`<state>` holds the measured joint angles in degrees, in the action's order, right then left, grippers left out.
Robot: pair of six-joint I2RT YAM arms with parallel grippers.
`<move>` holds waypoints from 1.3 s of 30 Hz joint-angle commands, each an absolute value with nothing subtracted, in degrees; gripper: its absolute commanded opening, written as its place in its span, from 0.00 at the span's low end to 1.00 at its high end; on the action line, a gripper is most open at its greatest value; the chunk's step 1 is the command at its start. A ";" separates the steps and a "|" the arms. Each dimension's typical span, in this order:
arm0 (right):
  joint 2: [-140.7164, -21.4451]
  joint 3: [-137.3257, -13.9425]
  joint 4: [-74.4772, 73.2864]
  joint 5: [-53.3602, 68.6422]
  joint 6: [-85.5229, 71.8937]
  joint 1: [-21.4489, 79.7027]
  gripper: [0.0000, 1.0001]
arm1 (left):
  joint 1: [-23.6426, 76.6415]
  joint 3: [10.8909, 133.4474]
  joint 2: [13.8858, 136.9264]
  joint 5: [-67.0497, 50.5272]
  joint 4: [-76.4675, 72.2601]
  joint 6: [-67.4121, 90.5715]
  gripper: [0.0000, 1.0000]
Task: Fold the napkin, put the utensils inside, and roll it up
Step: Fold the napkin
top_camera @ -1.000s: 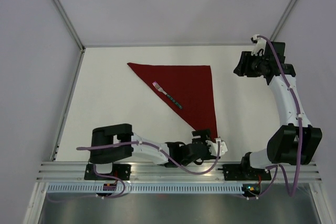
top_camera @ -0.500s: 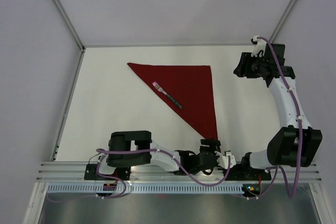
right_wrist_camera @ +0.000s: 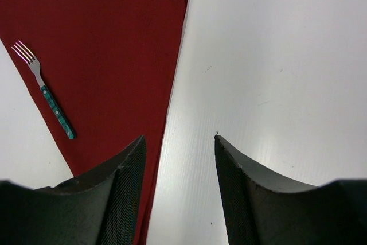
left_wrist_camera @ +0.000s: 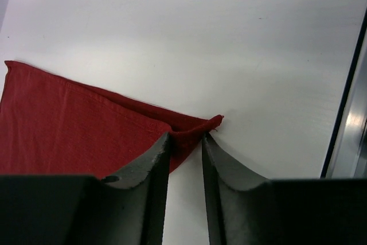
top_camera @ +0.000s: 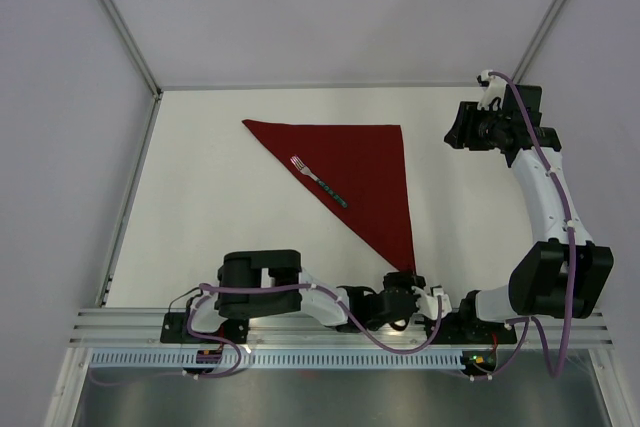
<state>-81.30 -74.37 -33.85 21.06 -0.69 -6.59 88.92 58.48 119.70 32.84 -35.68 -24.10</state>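
Note:
The dark red napkin [top_camera: 365, 172] lies folded into a triangle on the white table, its sharp near corner pointing at the front rail. The fork [top_camera: 318, 181], silver head and teal handle, rests on the napkin's left slanted edge; it also shows in the right wrist view [right_wrist_camera: 47, 94]. My left gripper [top_camera: 405, 278] lies low at that near corner. In the left wrist view the gripper [left_wrist_camera: 186, 137] has its tips close together with the puckered tip of the napkin [left_wrist_camera: 69, 136] bunched between them. My right gripper [top_camera: 460, 131] hangs open above bare table right of the napkin [right_wrist_camera: 103, 50].
An aluminium rail [top_camera: 300, 322] runs along the table's near edge, just behind the left gripper, and shows in the left wrist view [left_wrist_camera: 350, 119]. Grey walls and slanted frame posts [top_camera: 115, 17] close in the table on the left, back and right.
The left arm has drawn back toward the front rail, and its jaws have narrowed from wide apart onto the napkin's near corner. The right arm, napkin and fork have stayed put.

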 commanded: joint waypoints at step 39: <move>-79.10 -73.56 -32.08 23.38 -1.32 -6.50 0.56 | 52.59 51.86 97.65 8.18 -29.18 26.61 0.02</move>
